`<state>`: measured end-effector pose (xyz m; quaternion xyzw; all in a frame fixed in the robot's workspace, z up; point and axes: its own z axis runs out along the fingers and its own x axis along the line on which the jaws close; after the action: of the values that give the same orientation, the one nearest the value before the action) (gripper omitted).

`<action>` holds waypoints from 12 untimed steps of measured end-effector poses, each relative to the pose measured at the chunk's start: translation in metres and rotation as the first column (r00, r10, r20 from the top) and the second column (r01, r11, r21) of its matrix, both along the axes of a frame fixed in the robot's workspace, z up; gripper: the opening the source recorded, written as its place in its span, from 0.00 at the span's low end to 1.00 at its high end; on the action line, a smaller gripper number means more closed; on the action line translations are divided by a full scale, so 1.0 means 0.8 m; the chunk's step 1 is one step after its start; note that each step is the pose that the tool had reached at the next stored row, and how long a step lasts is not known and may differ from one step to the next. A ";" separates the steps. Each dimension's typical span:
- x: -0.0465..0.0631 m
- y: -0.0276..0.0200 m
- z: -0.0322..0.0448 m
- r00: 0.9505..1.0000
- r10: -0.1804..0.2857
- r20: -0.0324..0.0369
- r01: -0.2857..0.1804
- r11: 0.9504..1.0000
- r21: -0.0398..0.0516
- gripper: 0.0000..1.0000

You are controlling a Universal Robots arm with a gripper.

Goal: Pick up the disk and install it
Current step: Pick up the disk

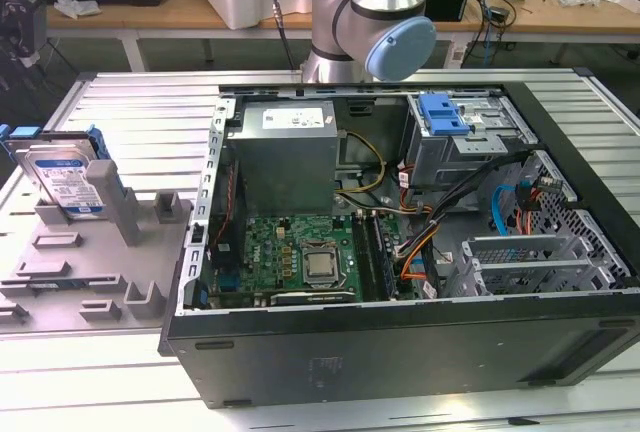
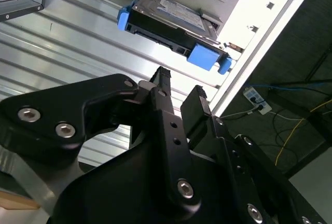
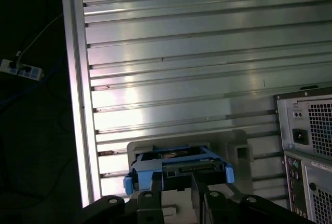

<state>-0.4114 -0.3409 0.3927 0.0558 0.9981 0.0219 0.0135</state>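
The gripper (image 2: pixel 181 85) holds nothing, its two black fingers (image 2: pixel 166 115) a little way apart, and the disk (image 2: pixel 171 24) with blue rails stands out ahead of their tips, not touching, in what looks like a grey stand (image 1: pixel 100 262) on the ribbed table (image 1: pixel 130 92).

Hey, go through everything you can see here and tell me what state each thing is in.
Flat silver hard drive with blue plastic rails: propped upright in its holder, not gripped.
Grey plastic holder: carrying the drive.
Black two-finger gripper: open, empty, apart from the drive.
Black desktop computer case: lying on its side, panel off, interior exposed.
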 end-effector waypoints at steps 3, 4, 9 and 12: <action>0.000 0.0000 0.0000 1.000 0.000 0.000 0.000 1.000 0.000 0.36; 0.000 0.0000 0.0000 1.000 0.000 0.000 0.000 1.000 0.000 0.36; 0.000 0.0000 0.0000 1.000 0.000 0.000 0.000 1.000 0.000 0.50; 0.000 0.0000 -0.0002 1.000 0.015 0.000 -0.015 1.000 -0.001 0.50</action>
<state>-0.4112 -0.3409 0.3925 0.0485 0.9985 0.0215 0.0134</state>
